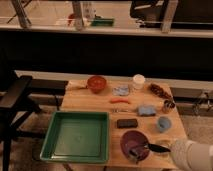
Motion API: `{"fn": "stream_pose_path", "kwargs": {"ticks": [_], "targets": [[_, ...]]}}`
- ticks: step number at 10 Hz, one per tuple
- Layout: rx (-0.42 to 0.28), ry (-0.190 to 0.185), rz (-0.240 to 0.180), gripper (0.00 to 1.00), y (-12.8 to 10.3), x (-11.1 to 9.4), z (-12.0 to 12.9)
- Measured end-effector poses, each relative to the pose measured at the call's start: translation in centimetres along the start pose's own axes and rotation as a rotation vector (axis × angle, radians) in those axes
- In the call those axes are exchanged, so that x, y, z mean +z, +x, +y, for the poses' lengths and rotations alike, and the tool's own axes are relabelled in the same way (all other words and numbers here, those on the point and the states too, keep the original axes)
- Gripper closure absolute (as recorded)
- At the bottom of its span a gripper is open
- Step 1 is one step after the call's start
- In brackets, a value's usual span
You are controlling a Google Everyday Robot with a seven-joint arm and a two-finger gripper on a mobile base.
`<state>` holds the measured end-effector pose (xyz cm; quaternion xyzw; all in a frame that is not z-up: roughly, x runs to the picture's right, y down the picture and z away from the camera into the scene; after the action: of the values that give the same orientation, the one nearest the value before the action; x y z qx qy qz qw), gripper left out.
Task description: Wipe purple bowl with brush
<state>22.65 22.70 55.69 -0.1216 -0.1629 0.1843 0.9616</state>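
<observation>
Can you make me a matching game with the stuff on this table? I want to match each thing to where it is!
Things:
1. green tray
2. orange-red bowl
3. purple bowl
4. end effector

Places:
a. at the purple bowl's right rim
b. on the far side of the table
c. on the front left part of the table
d. at the front edge, just right of the green tray

Pairs: 1-c, 2-b, 3-d, 4-a
</observation>
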Motion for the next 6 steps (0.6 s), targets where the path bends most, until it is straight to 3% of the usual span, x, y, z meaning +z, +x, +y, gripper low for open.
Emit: {"fn": "stream_pose_path", "kwargs": {"ticks": [2, 6], "targets": [[0.018, 0.010, 0.048, 1.00, 2.4, -0.5, -0.1], [-0.006, 0.062, 0.090, 1.00, 2.9, -0.2, -2.6]]}}
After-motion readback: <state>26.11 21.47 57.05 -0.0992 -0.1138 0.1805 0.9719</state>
